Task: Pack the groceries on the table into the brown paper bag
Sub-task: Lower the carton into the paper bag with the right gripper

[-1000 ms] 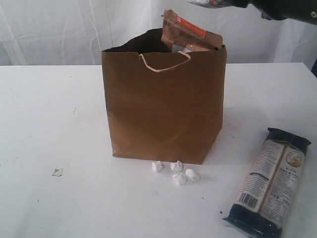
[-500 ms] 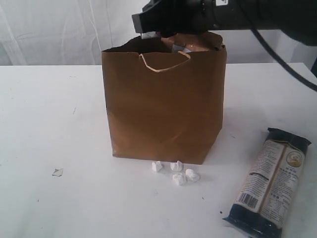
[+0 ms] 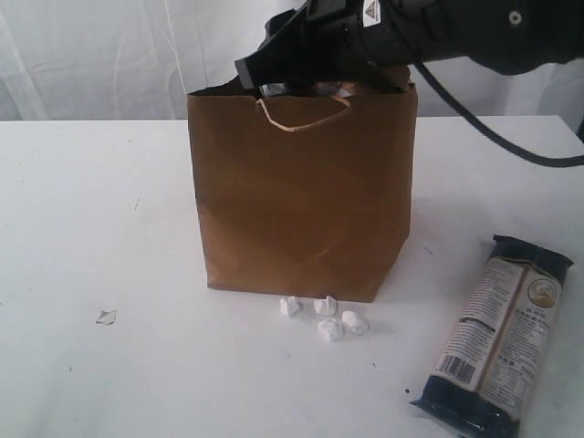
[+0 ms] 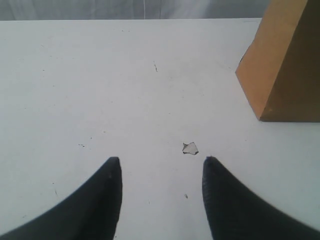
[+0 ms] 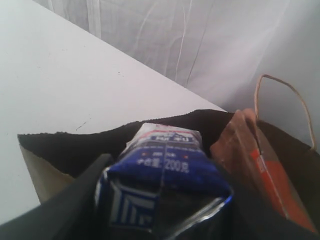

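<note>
The brown paper bag point(image 3: 301, 201) stands upright in the middle of the table point(image 3: 91, 228). My right gripper point(image 3: 274, 73) sits at the bag's open mouth, shut on the small blue-white carton point(image 5: 165, 165), which hangs just above the dark inside of the bag point(image 5: 60, 145). The brown pouch with its orange label point(image 5: 260, 165) leans inside the bag beside the carton. A long dark noodle packet point(image 3: 500, 333) lies on the table right of the bag. My left gripper point(image 4: 160, 162) hovers open over bare tabletop left of the bag point(image 4: 285, 65), holding nothing.
Several small white scraps point(image 3: 328, 319) lie at the bag's front foot. One more scrap point(image 4: 190, 148) lies on the table just ahead of my left fingertips. A white curtain hangs behind the table.
My right arm has come down and leftward from the upper right corner to the bag's mouth, carrying the carton. The pouch's top is now hidden behind the arm in the exterior view.
</note>
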